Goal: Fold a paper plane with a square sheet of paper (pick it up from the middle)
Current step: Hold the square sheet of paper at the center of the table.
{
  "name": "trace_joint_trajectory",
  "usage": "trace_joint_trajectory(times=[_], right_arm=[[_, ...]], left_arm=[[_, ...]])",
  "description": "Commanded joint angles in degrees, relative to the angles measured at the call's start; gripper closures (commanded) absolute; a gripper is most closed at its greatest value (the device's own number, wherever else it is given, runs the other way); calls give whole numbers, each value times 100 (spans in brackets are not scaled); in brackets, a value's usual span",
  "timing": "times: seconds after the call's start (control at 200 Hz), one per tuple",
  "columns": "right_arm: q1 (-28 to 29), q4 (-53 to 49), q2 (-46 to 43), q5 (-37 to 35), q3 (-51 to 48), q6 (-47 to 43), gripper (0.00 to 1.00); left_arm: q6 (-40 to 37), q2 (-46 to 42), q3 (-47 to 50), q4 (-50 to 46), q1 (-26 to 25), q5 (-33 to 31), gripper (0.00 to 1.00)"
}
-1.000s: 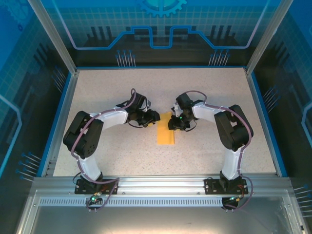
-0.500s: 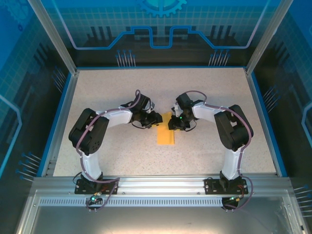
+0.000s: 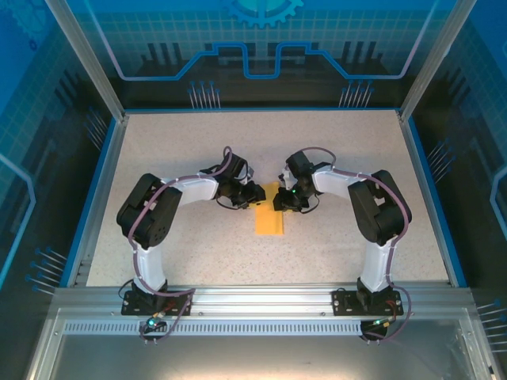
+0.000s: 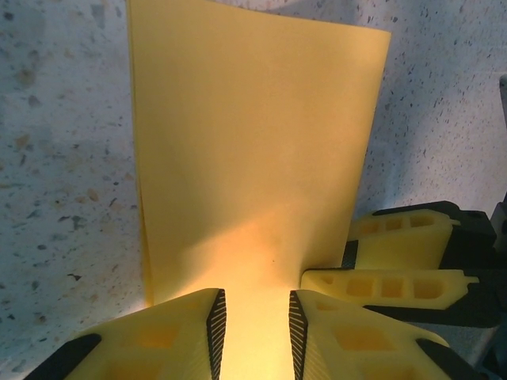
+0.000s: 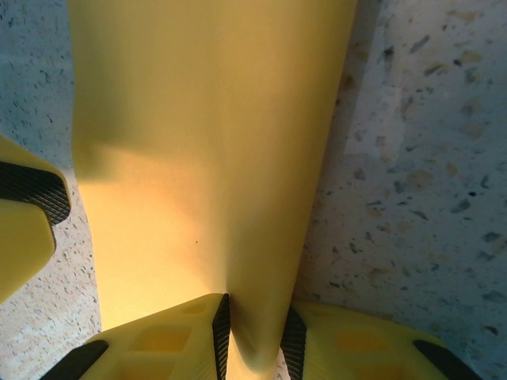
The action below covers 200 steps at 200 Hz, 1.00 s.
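At frame centre, paper (image 3: pixel 269 219) half-folded.
My right end effector (image 5: pixel 255 328) pinches its edge; left end effector (image 4: pixel 255 321) straddles it, grip unclear; wings remain.

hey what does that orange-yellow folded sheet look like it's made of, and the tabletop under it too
The orange-yellow folded rectangular sheet looks like thin matte paper: it bends into a soft ridge with no gloss, and light seems to glow through it near the left wrist camera. The pale speckled tabletop looks like a hard, smooth laminate or stone-effect surface, with dark flecks on light grey; which one is unclear.

Orange-yellow paper (image 4: pixel 253 150); speckled beige table (image 3: pixel 198 150); yellow fingers (image 4: pixel 162 340).
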State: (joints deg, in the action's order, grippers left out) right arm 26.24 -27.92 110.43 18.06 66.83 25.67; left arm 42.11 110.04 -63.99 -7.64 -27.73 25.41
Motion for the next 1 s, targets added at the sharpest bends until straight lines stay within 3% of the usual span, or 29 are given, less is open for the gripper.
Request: trace_joint_trajectory(times=[0.0, 0.605, 0.82, 0.995], right_arm=[[44, 94, 478, -532, -170, 39, 71], [47, 116, 326, -445, -162, 113, 68], [47, 105, -218, -465, -126, 248, 62], [47, 185, -1091, -886, -264, 463, 57]], left_arm=[[42, 180, -132, -119, -41, 133, 69], [-88, 381, -134, -584, -63, -170, 74], [-88, 439, 34, -689, -62, -356, 76], [-101, 509, 147, -730, -65, -467, 78]])
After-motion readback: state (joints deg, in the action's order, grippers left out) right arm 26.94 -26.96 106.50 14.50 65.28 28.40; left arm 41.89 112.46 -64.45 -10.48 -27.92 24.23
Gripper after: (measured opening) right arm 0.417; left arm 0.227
